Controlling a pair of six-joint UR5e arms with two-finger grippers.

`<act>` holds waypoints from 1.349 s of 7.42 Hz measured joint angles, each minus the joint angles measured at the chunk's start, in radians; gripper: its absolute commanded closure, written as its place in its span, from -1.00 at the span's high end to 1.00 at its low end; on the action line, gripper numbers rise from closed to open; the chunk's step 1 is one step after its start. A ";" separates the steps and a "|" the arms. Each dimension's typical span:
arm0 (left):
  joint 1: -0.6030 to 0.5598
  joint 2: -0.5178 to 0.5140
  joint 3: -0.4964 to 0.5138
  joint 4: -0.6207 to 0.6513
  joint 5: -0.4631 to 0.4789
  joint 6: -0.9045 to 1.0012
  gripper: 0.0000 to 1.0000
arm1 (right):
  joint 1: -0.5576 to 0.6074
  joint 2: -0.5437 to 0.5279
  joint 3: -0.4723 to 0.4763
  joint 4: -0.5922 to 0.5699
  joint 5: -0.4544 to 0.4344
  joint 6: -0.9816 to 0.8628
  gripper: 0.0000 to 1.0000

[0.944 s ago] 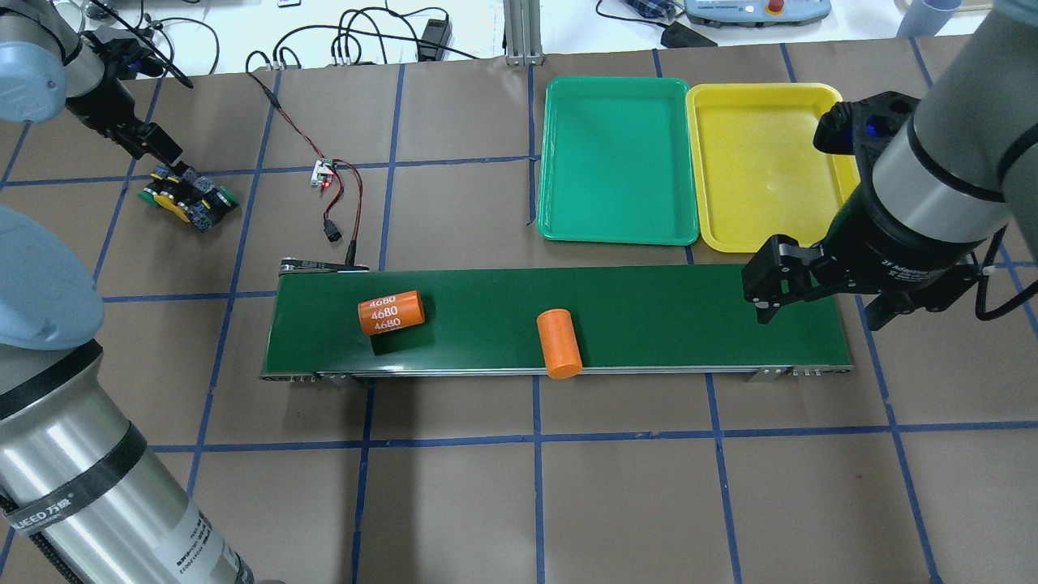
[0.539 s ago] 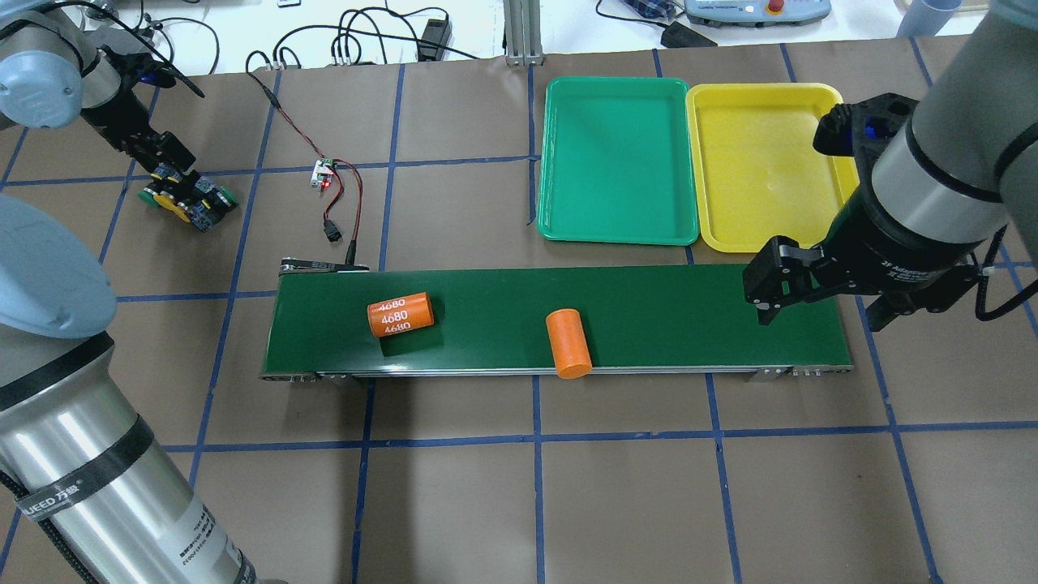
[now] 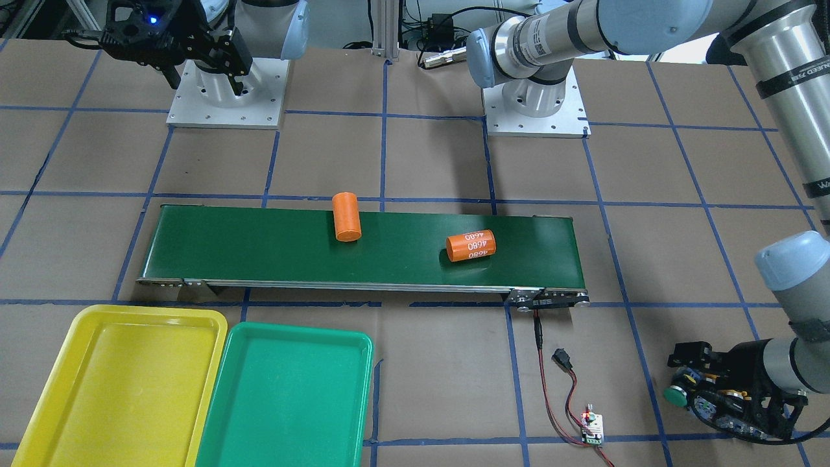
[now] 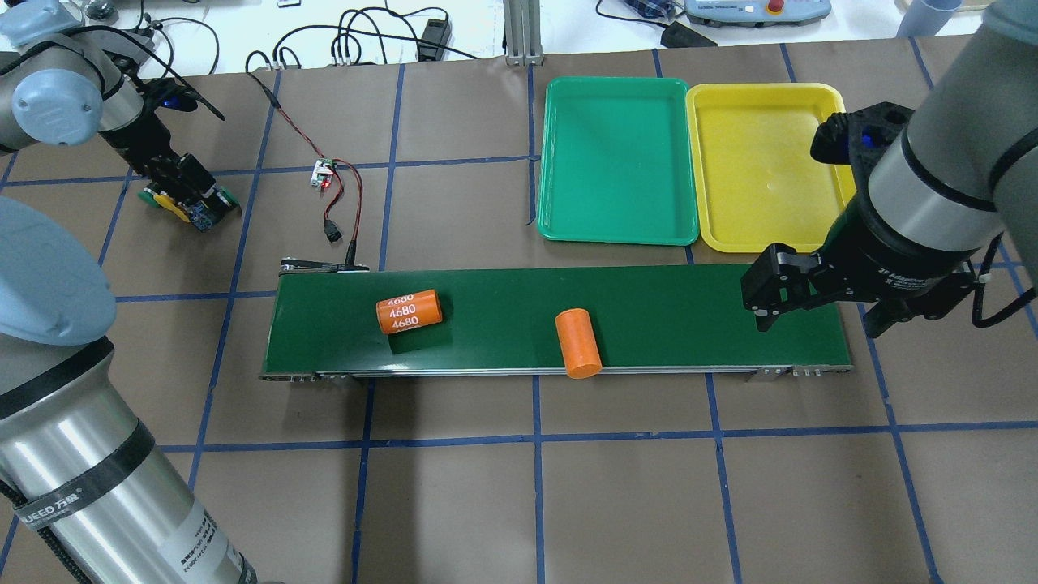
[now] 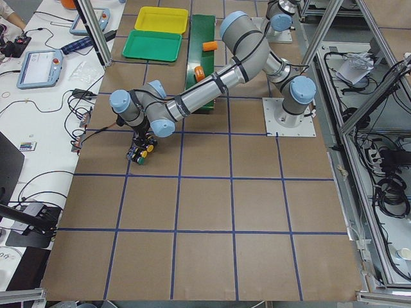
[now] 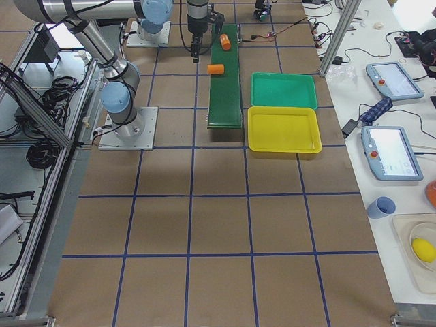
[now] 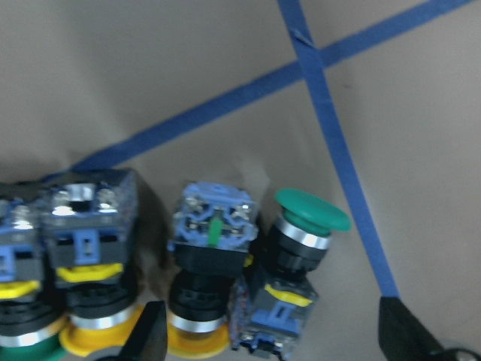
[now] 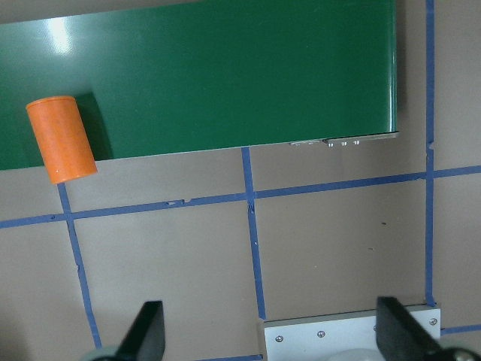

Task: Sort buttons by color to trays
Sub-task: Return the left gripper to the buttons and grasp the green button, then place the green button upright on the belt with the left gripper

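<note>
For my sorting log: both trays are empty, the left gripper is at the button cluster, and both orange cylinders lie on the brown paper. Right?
No: the overhead view shows the orange cylinder marked 4680 and the plain orange cylinder on the dark-green conveyor belt. The green plastic tray and yellow plastic tray are empty; the left gripper is at the push-button cluster.

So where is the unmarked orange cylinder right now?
In the overhead view the unmarked orange cylinder lies mid-belt at the conveyor belt's near edge, right of the 4680 cylinder.
</note>
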 measured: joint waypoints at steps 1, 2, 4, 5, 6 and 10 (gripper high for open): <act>-0.003 0.005 -0.009 0.000 -0.001 0.002 0.95 | 0.000 0.000 0.000 0.000 0.001 0.000 1.00; -0.005 0.005 -0.012 0.000 -0.001 0.004 0.94 | 0.000 0.000 0.000 0.000 0.002 0.000 1.00; -0.006 -0.002 -0.016 0.003 -0.001 0.016 0.79 | 0.000 -0.001 -0.001 -0.001 0.004 0.000 1.00; -0.006 -0.006 -0.016 0.004 -0.001 0.019 0.41 | 0.000 -0.001 -0.001 0.000 0.004 0.000 1.00; -0.006 -0.008 -0.015 0.004 -0.001 0.020 0.08 | 0.000 -0.001 -0.001 0.000 0.005 0.000 1.00; -0.006 -0.009 -0.010 0.009 0.002 0.037 -1.00 | 0.000 -0.001 0.000 0.000 0.006 0.000 1.00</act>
